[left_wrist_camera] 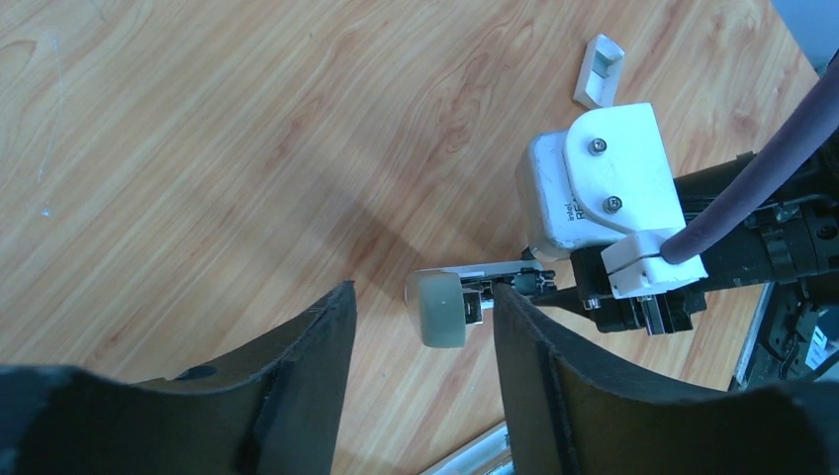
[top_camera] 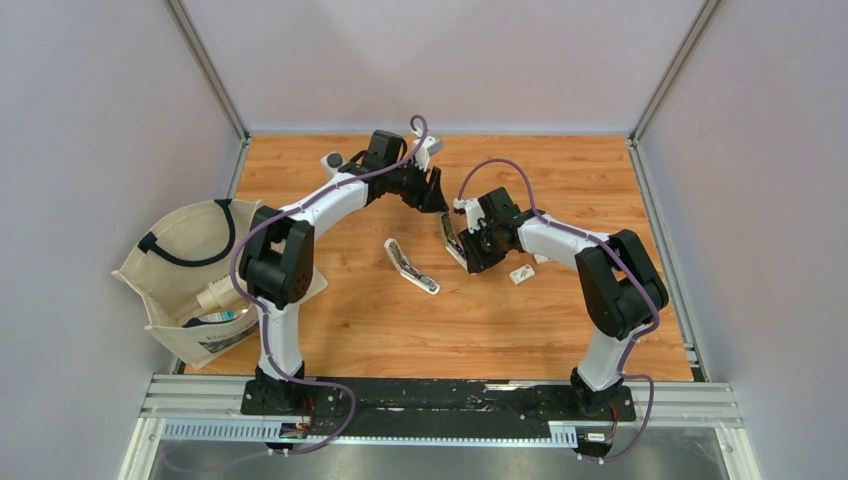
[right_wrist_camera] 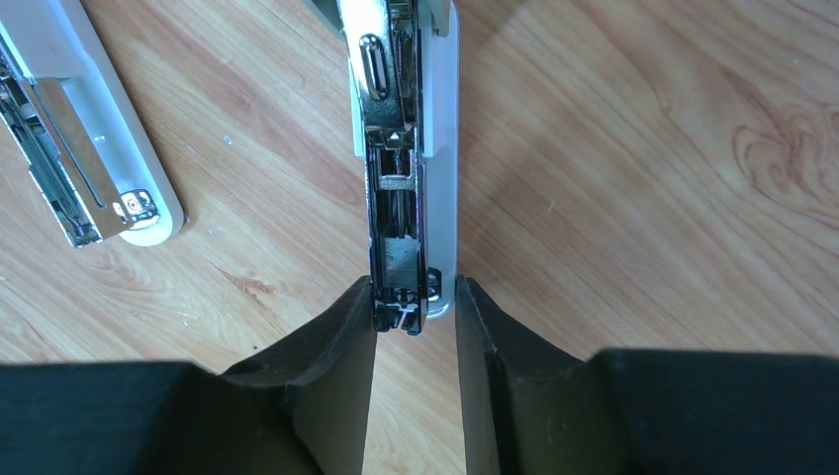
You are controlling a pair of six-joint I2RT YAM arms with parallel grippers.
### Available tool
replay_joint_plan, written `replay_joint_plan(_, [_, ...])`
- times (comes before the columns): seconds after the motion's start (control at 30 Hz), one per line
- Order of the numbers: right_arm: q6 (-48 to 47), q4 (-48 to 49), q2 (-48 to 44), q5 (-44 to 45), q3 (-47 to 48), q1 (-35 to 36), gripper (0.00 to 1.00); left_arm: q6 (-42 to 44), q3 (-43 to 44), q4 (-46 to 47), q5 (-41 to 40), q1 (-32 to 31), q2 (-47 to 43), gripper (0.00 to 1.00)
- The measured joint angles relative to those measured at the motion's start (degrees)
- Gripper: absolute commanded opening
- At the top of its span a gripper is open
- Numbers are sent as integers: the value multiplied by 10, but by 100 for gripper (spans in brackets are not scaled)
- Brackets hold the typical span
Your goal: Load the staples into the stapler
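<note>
A white and chrome stapler (top_camera: 452, 240) sits between my right gripper's (top_camera: 466, 247) fingertips, which pinch its front end. In the right wrist view the stapler (right_wrist_camera: 404, 178) shows its open chrome magazine, and the gripper (right_wrist_camera: 416, 322) is closed on it. My left gripper (top_camera: 432, 192) is open and empty just behind it. In the left wrist view the stapler's grey-white end (left_wrist_camera: 440, 309) shows between that gripper's (left_wrist_camera: 420, 332) spread fingers. The tiny white staples box (top_camera: 521, 273) and a pale piece (top_camera: 541, 258) lie on the table by the right forearm. One small white piece (left_wrist_camera: 600, 69) shows in the left wrist view.
A second stapler (top_camera: 410, 266) lies open mid-table and also shows in the right wrist view (right_wrist_camera: 89, 148). A cream tote bag (top_camera: 185, 275) holding a bottle lies at the left edge. A small grey round object (top_camera: 332, 160) sits at the back left. Walls enclose the wooden table (top_camera: 600, 180).
</note>
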Motion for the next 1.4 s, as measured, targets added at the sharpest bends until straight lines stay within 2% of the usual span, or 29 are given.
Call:
replay_joint_plan(0.23, [2,-1,1,0,1,0,35,-2,-8,0,18,-3,0,50])
replay_joint_plan(0.4, [2,-2,2,2,3,0,35,-5,-20,1,29,-7,0,39])
replay_joint_plan(0.43, [2,-2,2,2,3,0,35,-6,-23,2,31,-7,0,34])
replay_joint_plan(0.53, [2,-2,2,3,3,0,34,-11,-29,7,35,-7,0,27])
replay_joint_plan(1.4, [6,-16,5,7,9,-1,33,-8,-85,81,34,-40,-30,27])
